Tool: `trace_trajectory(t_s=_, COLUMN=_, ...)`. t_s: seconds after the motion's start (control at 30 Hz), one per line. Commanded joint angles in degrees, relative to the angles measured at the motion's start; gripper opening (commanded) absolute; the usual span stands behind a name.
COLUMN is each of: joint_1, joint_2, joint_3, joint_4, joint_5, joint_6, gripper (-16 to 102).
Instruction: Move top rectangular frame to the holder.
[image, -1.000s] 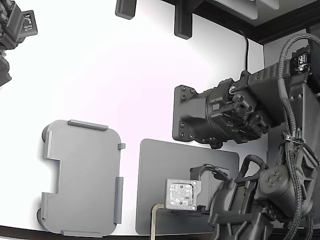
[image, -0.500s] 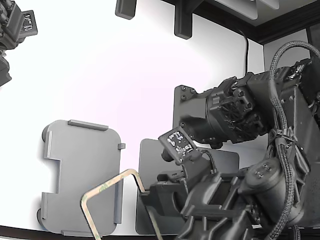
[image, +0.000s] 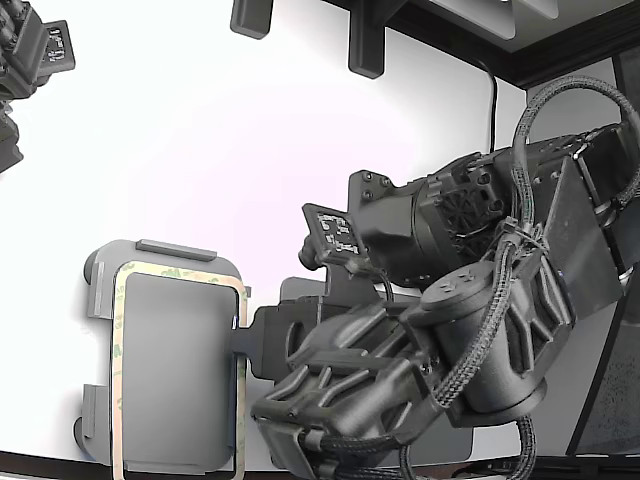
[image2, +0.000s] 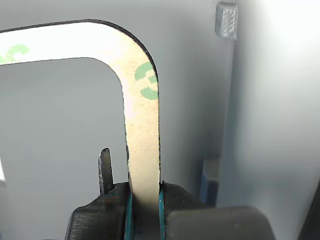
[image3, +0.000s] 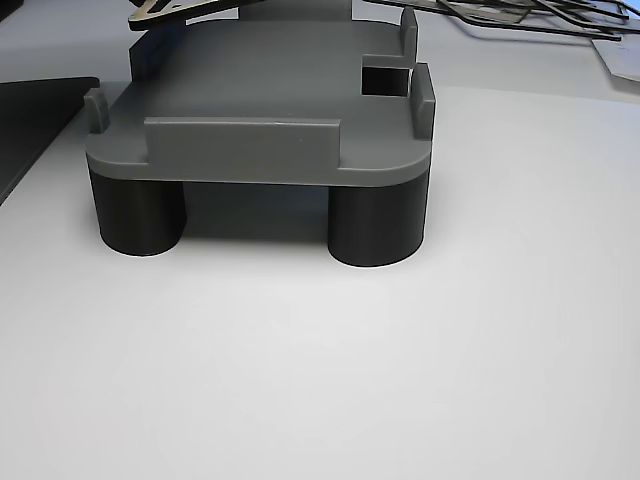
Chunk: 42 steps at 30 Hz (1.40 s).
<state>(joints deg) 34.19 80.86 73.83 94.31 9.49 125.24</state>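
We find no words or numbers that can be read. On the top rectangular frame (image2: 142, 135) the green marks look like parts of printed characters, but we cannot make them out. A small label on the arm's wrist module (image: 335, 236) carries pale print, too tiny for us to read.

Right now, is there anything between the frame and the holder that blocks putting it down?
Nothing visible blocks it. The tool is shut on one side of the top rectangular frame, which already lies over the holder in the exterior view. The holder's raised tabs stand around its edge, so the frame has to settle inside them.
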Motion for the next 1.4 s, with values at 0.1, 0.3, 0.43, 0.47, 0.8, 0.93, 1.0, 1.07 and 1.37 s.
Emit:
trace_trajectory(t_s=0.1, joint_1=-2.64, joint_2=-0.53, joint_3=-1.58, joint_4=0.53, joint_5=0.26, joint_6=-0.97, gripper=-12)
trace_trajectory(t_s=0.3, joint_1=-3.78, joint_2=-2.29, joint_3=-2.11, joint_4=0.53, joint_5=-0.44, joint_6=-1.93, gripper=-12)
trace_trajectory(t_s=0.43, joint_1=-3.69, joint_2=-2.9, joint_3=-2.46, joint_4=0.53, joint_5=-0.97, joint_6=-1.32, gripper=-12)
trace_trajectory(t_s=0.47, joint_1=-3.6, joint_2=-2.9, joint_3=-2.37, joint_4=0.53, joint_5=-1.14, joint_6=-0.97, gripper=-12)
trace_trajectory(t_s=0.8, joint_1=-3.25, joint_2=-2.2, joint_3=-0.7, joint_4=0.53, joint_5=-1.85, joint_6=0.09, gripper=-12)
trace_trajectory(t_s=0.93, joint_1=-3.43, joint_2=-2.2, joint_3=-0.35, joint_4=0.53, joint_5=-2.02, joint_6=-0.18, gripper=-12)
trace_trajectory(t_s=1.0, joint_1=-3.52, joint_2=-2.02, joint_3=0.0, joint_4=0.53, joint_5=-2.02, joint_6=-0.18, gripper=-12)
trace_trajectory(t_s=1.07, joint_1=-3.52, joint_2=-1.58, joint_3=0.62, joint_4=0.53, joint_5=-2.11, joint_6=-0.44, gripper=-12)
trace_trajectory(t_s=1.37, joint_1=-3.96, joint_2=-1.14, joint_3=2.02, joint_4=-0.09, joint_5=-2.11, joint_6=-0.35, gripper=-12)
